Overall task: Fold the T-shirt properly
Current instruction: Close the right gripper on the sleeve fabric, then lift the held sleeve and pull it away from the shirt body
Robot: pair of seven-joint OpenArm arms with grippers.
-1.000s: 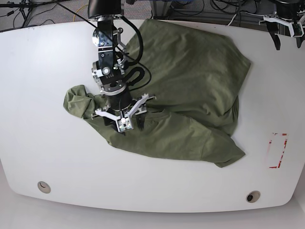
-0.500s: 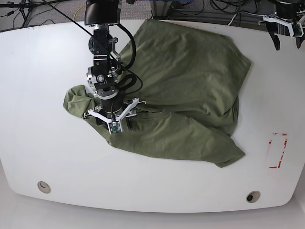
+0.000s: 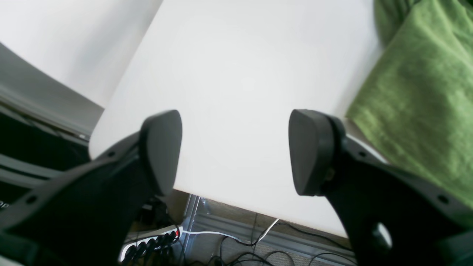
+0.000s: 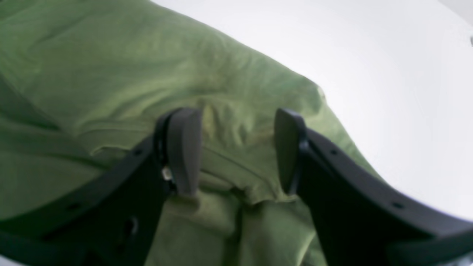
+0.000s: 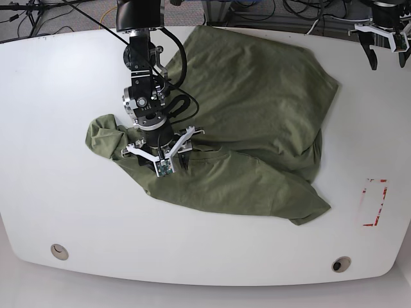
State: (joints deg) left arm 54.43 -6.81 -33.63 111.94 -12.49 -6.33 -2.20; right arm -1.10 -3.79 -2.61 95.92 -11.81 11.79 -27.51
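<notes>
The T-shirt [image 5: 257, 122] lies crumpled across the middle of the white bench [image 5: 51, 192], a bunched part to the base view's left and a loose fold trailing toward the near right corner; it is far from flat, so I judge the job to be at the spreading-out stage. The right claw [image 4: 236, 151] hovers low over a ridge of wrinkled cloth, its jaws apart with fabric showing between them but nothing pinched yet. To do this well, it should settle onto one layer only, at a seam or hem, close firmly, then draw outward slowly so the cloth slides instead of dragging the heap. The left claw [image 3: 236, 151] waits wide apart and empty at the bench's far corner, beside the shirt's edge.
</notes>
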